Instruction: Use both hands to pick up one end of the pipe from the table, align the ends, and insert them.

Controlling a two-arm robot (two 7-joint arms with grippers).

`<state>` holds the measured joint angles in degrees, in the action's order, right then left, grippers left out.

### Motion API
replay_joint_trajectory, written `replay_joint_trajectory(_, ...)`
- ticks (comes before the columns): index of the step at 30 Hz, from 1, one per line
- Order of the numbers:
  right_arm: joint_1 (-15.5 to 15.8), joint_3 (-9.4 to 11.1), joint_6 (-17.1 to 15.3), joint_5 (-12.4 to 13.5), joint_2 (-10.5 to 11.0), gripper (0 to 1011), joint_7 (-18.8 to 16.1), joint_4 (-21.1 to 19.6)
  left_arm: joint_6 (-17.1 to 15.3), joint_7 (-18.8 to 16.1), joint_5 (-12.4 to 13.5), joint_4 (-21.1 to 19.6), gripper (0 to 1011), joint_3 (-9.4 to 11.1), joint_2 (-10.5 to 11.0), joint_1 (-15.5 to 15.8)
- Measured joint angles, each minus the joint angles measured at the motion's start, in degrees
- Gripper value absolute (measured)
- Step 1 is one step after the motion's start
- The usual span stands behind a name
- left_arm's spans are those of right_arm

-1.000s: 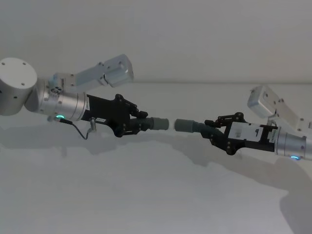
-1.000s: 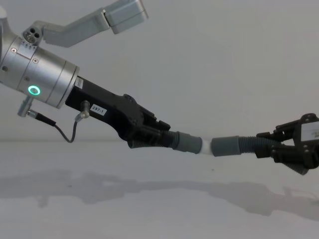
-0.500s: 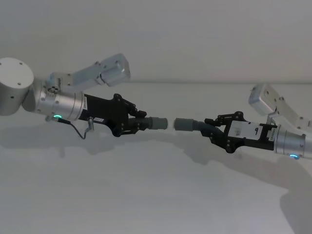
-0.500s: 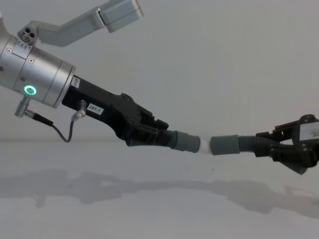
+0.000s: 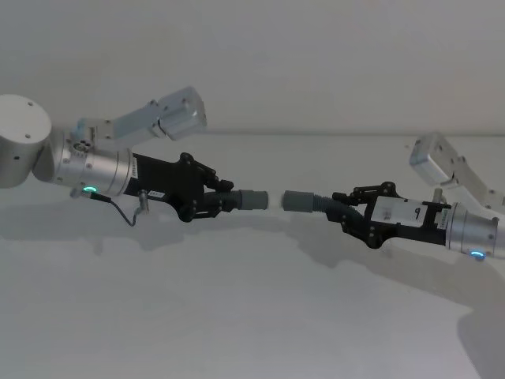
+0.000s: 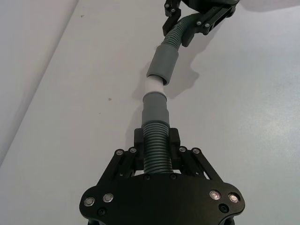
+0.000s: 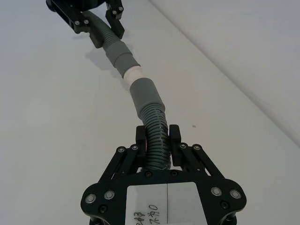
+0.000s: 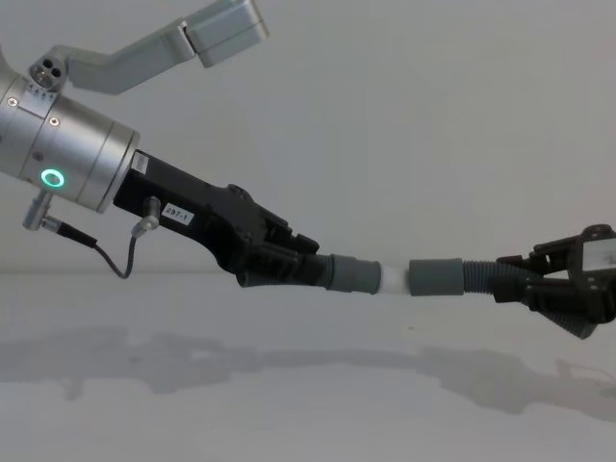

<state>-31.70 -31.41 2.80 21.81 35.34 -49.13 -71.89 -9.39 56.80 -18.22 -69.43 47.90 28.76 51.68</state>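
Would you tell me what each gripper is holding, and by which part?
Each holds one hose piece by its ribbed section: left gripper the white-tipped piece, right gripper the other piece.

- Left pincer (image 8: 289, 262): black, on a silver wrist (image 8: 60, 149) with a green ring light (image 8: 51, 178).
- Right pincer (image 8: 539, 285): black, with a white label (image 7: 163, 204) bearing dark handwriting.
- Left pipe (image 6: 155, 140): dark grey, ribbed; smooth lighter grey cuff (image 6: 154, 106) ending in a whitish tip (image 6: 153, 86).
- Right pipe (image 7: 156, 140): dark grey, ribbed, with a smooth plain grey cuff (image 7: 146, 97).
- Tabletop (image 5: 252, 316): plain matte white, crossed by soft grey shadows.
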Motion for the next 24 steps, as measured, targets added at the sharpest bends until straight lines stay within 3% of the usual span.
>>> replay_joint_trajectory(24, 0.0, -0.7, 0.65, 2.49, 0.4, 282, -1.53, 0.99, 0.34, -0.5, -0.84, 1.1, 298, 0.89, -0.12, 0.82)
